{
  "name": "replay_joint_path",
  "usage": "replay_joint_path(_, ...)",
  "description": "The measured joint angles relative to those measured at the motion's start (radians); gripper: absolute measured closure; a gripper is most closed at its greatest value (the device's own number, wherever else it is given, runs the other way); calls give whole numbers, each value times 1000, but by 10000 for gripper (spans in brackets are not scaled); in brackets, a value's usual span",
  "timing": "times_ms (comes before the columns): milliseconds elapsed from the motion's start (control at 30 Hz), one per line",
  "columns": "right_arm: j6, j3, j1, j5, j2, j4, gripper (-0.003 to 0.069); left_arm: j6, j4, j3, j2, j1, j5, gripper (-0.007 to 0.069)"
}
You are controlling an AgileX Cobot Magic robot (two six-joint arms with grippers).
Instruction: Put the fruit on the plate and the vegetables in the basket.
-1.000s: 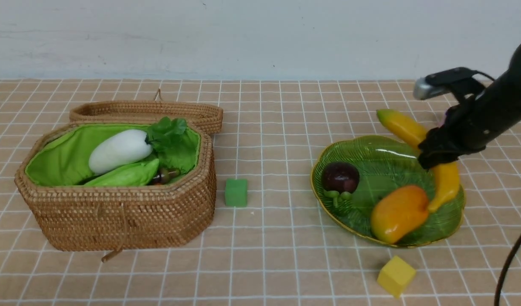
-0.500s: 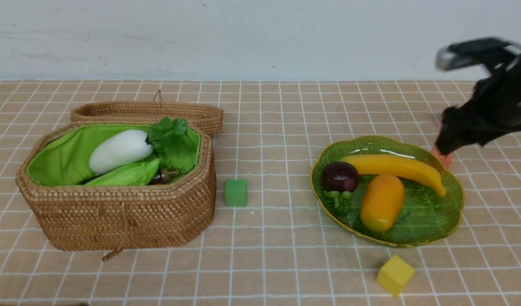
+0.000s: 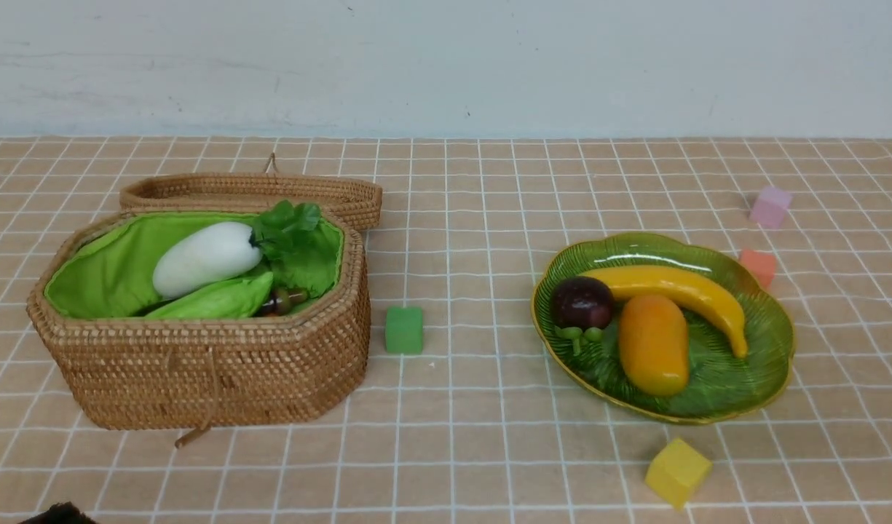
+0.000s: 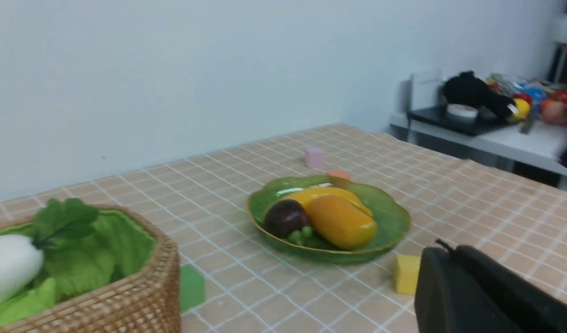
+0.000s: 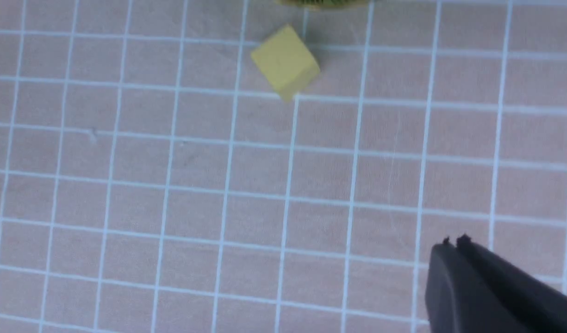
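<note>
The banana (image 3: 679,292), mango (image 3: 653,343) and mangosteen (image 3: 582,303) lie on the plate (image 3: 770,364). The radish (image 3: 205,258) and gourd (image 3: 216,300) sit in the basket (image 3: 198,378). Both pincers (image 5: 454,243) (image 4: 443,247) look pressed together, holding nothing. The banana might roll off if the plate gets bumped.

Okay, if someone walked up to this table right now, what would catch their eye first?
Probably the green plate on the robot's right, holding the yellow banana, orange mango and dark mangosteen bunched together. Next, the open wicker basket on the left, its bright green lining framing a white radish and a light-green gourd.
</note>
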Motion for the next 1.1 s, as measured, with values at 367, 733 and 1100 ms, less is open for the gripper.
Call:
replay_joint_path(367, 143, 301, 0, -189, -620, -1, 641, -1, -1, 73, -1, 0, -9, 637)
replay_joint_path(733, 143, 323, 0, -259, -780, -12, 631, -3, -1, 76, -7, 0, 8, 637)
replay_joint_path(1100, 108, 684, -37, -676, -780, -108, 667, -4, -1, 76, -7, 0, 9, 637)
